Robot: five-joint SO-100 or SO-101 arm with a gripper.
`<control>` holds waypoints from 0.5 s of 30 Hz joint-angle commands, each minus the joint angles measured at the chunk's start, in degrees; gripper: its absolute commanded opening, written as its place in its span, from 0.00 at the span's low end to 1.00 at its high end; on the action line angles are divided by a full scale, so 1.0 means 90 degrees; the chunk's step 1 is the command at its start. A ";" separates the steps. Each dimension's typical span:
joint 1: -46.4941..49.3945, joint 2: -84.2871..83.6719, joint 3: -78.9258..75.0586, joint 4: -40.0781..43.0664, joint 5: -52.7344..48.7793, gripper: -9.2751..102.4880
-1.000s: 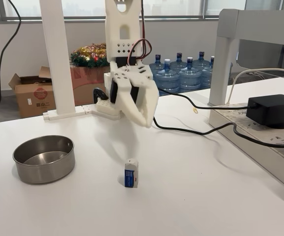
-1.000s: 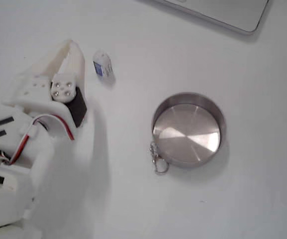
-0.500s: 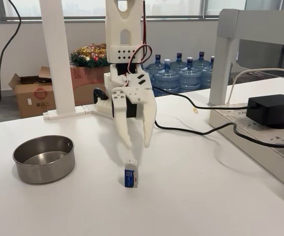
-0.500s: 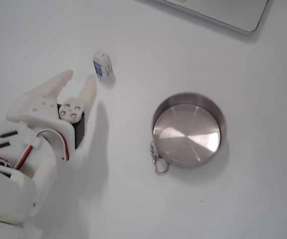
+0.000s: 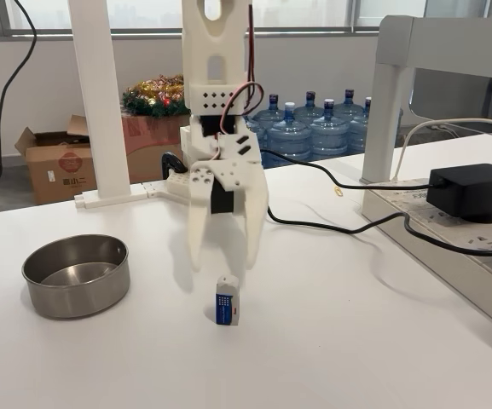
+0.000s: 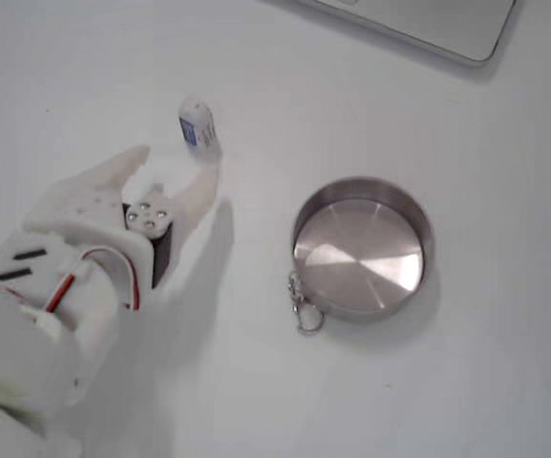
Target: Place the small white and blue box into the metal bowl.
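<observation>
The small white and blue box [image 5: 227,300] stands upright on the white table, its blue dotted panel facing the camera in a fixed view. My white gripper [image 5: 223,262] hangs just behind and above it, open, with the fingers pointing forward and slightly down, and spread wider than the box. Seen from above, the box [image 6: 197,126] lies just beyond the fingertips of the gripper [image 6: 175,160], close to the right-hand finger [image 6: 201,181]. The metal bowl [image 5: 76,290] sits empty at the left of that side-on view. From above, the bowl [image 6: 418,224] is to the right of the gripper.
A small key ring [image 6: 304,307] lies against the bowl's rim. Black cables [image 5: 331,226] and a power adapter [image 5: 471,189] on a white shelf frame [image 5: 450,221] take up the right side. A white post [image 5: 101,102] stands behind. A grey slab [image 6: 428,19] lies at the top edge.
The gripper has turned a little and moved closer to the box, its fingers spread wider. Box and bowl have not moved.
</observation>
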 commanded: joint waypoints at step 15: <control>0.0010 -0.0908 -0.1182 -0.0117 0.0049 0.32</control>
